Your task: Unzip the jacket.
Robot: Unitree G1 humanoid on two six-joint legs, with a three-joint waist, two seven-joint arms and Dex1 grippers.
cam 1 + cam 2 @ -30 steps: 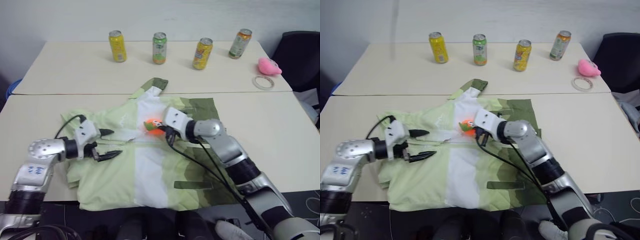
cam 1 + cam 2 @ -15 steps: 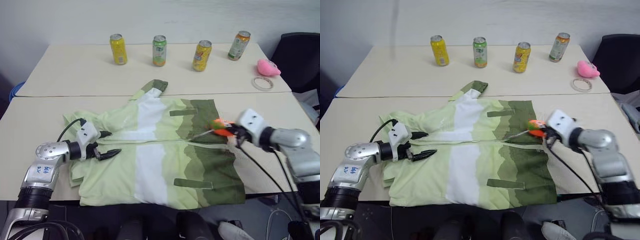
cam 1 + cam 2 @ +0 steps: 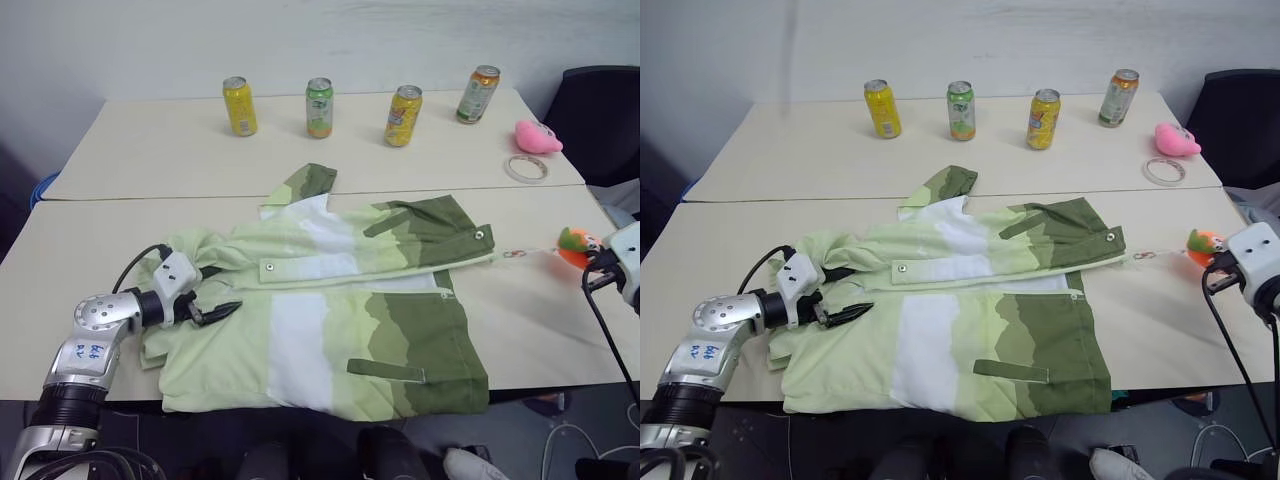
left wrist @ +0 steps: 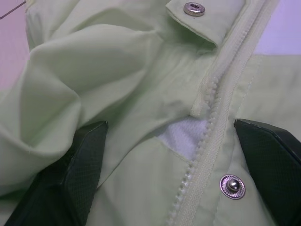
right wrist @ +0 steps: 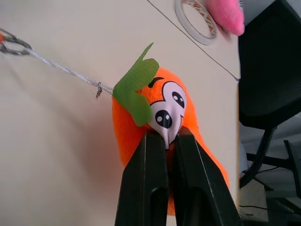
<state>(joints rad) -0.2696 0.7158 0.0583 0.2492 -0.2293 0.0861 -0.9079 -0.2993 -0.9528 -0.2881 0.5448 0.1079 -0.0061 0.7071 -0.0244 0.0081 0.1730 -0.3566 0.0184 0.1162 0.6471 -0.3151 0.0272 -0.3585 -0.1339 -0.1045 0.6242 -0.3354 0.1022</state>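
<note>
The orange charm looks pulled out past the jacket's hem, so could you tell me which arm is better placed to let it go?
Right: the right gripper is shut on the orange charm; the left gripper rests open on the jacket.

Large fabric jacket (image 3: 330, 320), centre frame: pale-green, white, olive-green bands; silver metal snaps (image 4: 232, 186). Plush zipper charm (image 5: 155, 113), right edge: orange, green leaf, white face patch, black eyes. Cans along top: yellow (image 3: 239, 106), green (image 3: 319, 101), yellow-orange (image 3: 403, 101), green-orange (image 3: 477, 94). Pink plush toy (image 3: 538, 135), upper right. Counter (image 3: 140, 150) beige.
</note>
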